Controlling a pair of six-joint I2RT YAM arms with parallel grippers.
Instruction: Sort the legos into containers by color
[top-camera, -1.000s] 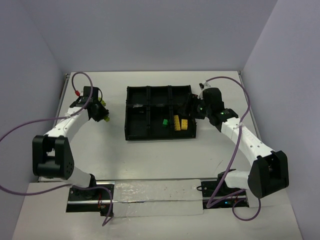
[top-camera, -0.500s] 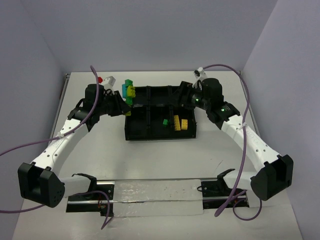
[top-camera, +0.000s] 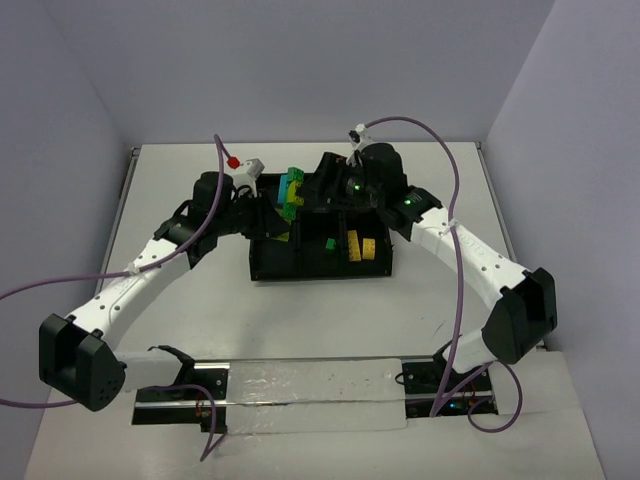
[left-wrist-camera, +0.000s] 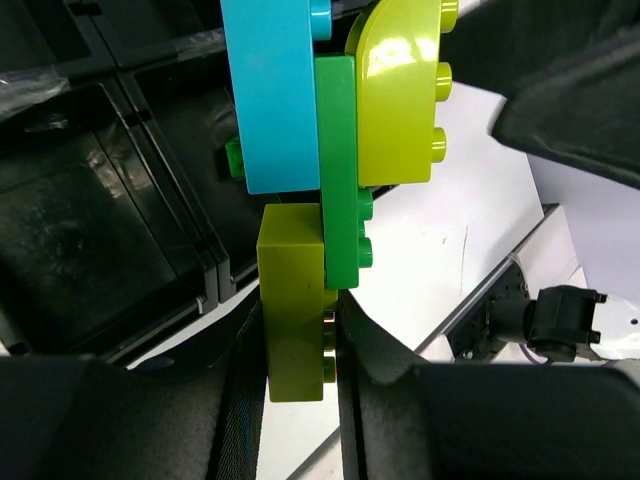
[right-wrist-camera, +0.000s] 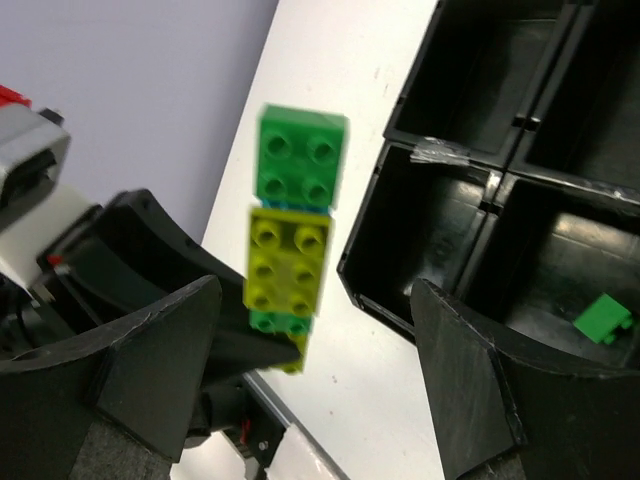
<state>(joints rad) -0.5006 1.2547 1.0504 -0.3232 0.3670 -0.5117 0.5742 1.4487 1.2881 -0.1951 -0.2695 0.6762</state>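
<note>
My left gripper (top-camera: 272, 207) is shut on the yellow bottom brick (left-wrist-camera: 295, 310) of a stuck-together cluster of legos (top-camera: 291, 188). The cluster stacks a teal brick (left-wrist-camera: 270, 90), a green one (left-wrist-camera: 340, 170) and a rounded yellow one (left-wrist-camera: 395, 90), and hangs over the left back corner of the black divided tray (top-camera: 320, 272). My right gripper (top-camera: 318, 186) is open right beside the cluster; in the right wrist view the cluster (right-wrist-camera: 290, 250) sits between its spread fingers, untouched. One green brick (top-camera: 328, 244) and two yellow bricks (top-camera: 360, 247) lie in front compartments.
The tray's left and back compartments (left-wrist-camera: 100, 200) look empty. White table extends left and in front of the tray. Purple cables loop from both arms, and the two wrists are close together above the tray's back edge.
The left arm swung from the table's left side to the tray's back left corner, carrying the cluster. The right arm moved left to meet it and its jaws widened slightly.
</note>
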